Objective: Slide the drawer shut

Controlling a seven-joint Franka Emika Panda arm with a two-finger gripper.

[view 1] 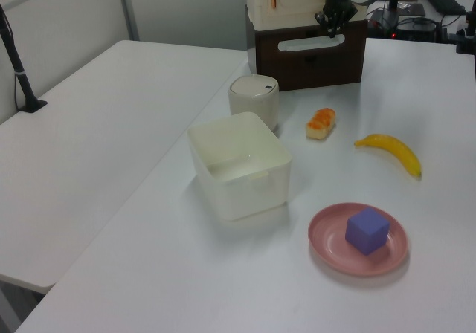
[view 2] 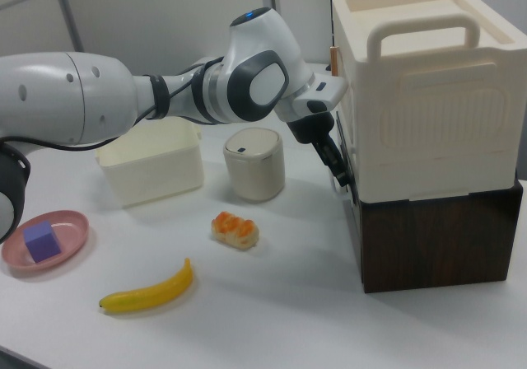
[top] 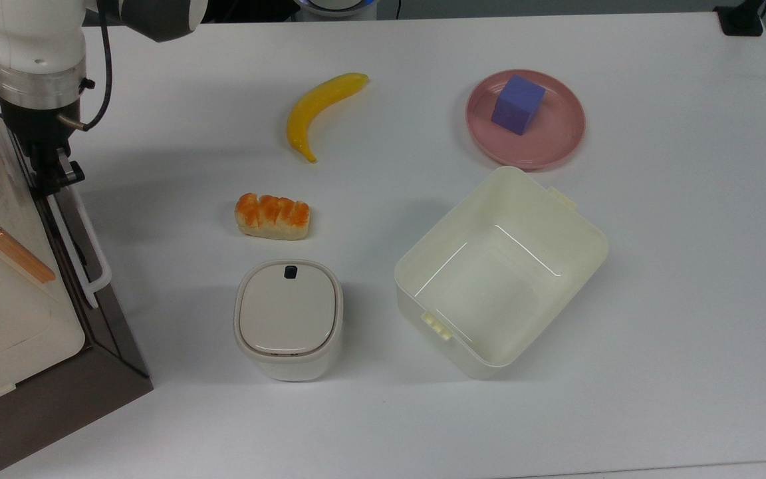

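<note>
**Drawer nearly home, gripper at the handle's far end**

We see the drawer (top: 67, 246) at the left edge of the table (top: 655, 319) in the top view, set in a dark brown cabinet (top: 57, 399) that carries a large cream crate (view 2: 424, 97) on top. Its dark front panel looks almost flush with the cabinet face, so we judge the closing push close to done.

The white handle (top: 87, 249) runs along the front panel, its long axis parallel to the table's left edge in the top view. Our gripper (top: 57, 176) sits at the end of the handle nearer the table's far edge, touching or just beside it. The drawer front lies toward the table's left edge from the fingertips, so any remaining travel goes that way, straight into the cabinet. We cannot tell how far apart the fingers are, or whether they grip the handle or only press on it.

As for containers: the big cream tub (top: 499, 273) near the table's middle holds nothing. The small lidded bin (top: 288, 319) beside it has its lid down, so its contents are hidden. The pink plate (top: 556, 133) toward the far right corner carries a purple cube (top: 518, 104). A banana (top: 320, 110) and a bread roll (top: 272, 216) lie loose on the table, well apart from the drawer.
</note>
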